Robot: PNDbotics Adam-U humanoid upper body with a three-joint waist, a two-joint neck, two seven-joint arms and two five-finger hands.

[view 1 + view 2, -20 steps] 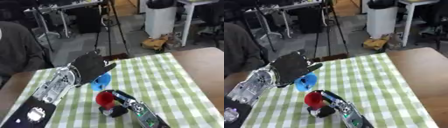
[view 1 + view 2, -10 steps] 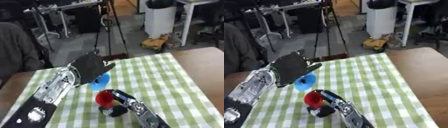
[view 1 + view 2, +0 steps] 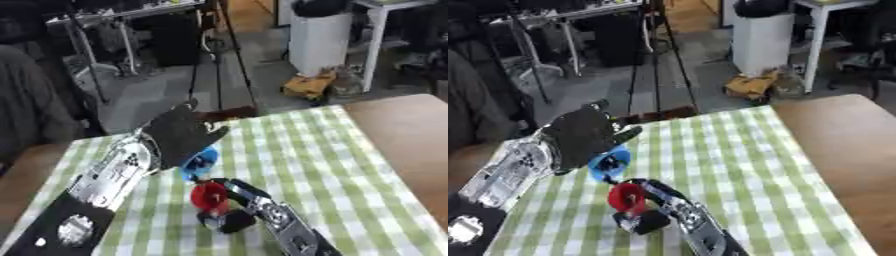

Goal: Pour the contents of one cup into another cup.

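Note:
My left hand (image 3: 179,134) is curled round a blue cup (image 3: 199,163) and holds it tilted, mouth down toward the front. Just below it my right hand (image 3: 234,210) is shut on a red cup (image 3: 210,196), which is tipped so that its mouth faces the camera. The blue cup's rim hangs right above the red cup's rim. Both cups are over the green-and-white checked cloth (image 3: 297,155). What is inside either cup cannot be made out.
Bare brown tabletop (image 3: 402,130) lies to the right of the cloth. Beyond the far table edge stand a tripod (image 3: 219,55), a white bin (image 3: 319,35) and a metal rack (image 3: 105,35) on the floor. A person's dark sleeve (image 3: 26,110) shows at far left.
The blue cup has tipped a little further over the red cup. Both arms have stayed almost in place.

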